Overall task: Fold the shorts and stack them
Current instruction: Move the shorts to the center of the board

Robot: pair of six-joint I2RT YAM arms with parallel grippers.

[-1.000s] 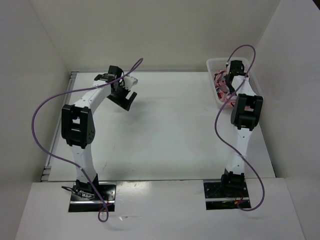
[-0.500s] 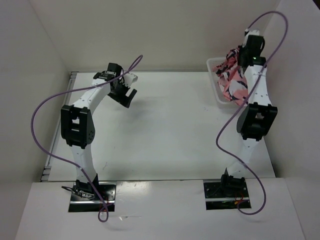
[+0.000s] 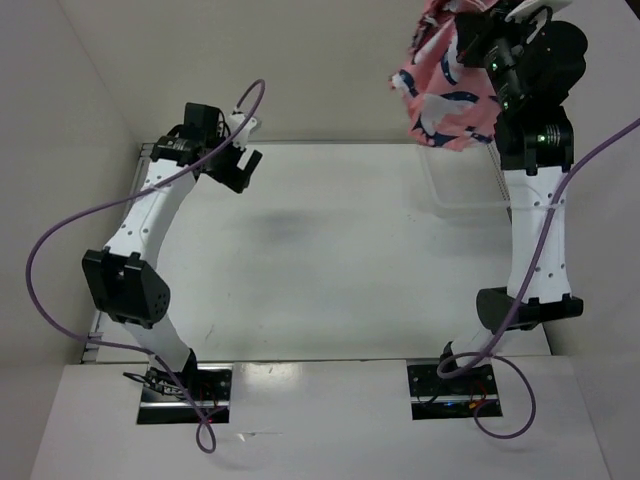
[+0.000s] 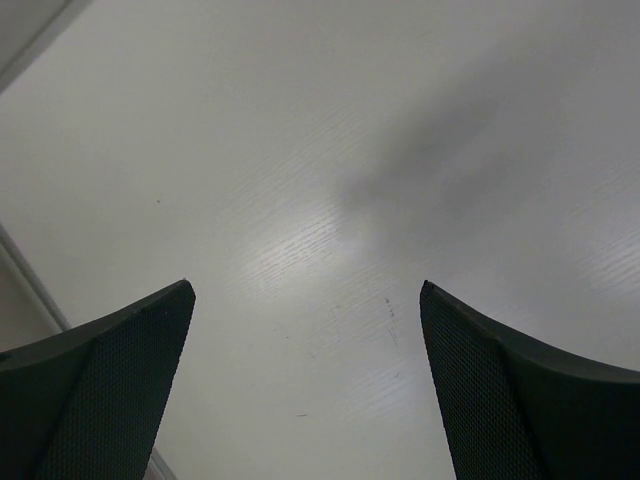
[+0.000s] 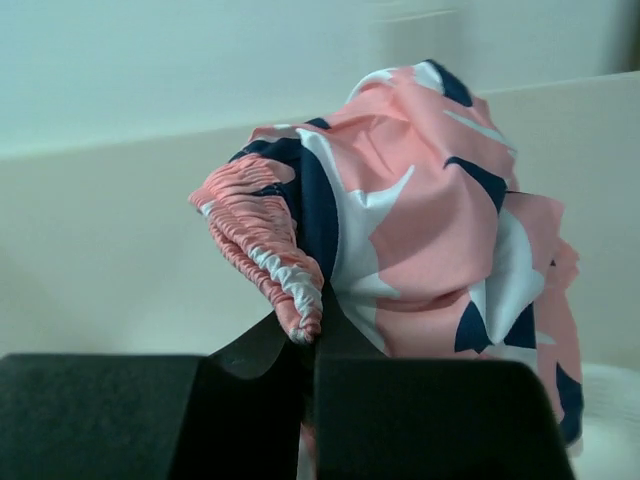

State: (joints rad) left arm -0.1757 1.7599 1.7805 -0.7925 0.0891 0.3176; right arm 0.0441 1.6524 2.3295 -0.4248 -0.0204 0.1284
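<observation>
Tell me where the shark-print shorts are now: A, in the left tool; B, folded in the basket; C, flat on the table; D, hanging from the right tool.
D: the right tool is shut on the shorts, which hang bunched in the air, while the left tool stands open and empty.

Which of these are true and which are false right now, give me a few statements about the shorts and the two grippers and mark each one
1. The right gripper is shut on the shorts. True.
2. The shorts lie spread flat on the table. False: they hang bunched in the air from the right gripper, lifted high off the table.
3. The left gripper is open and holds nothing. True.
4. Both grippers grip the shorts. False: only the right one does; the left gripper is well apart from them, over the far left of the table.
</observation>
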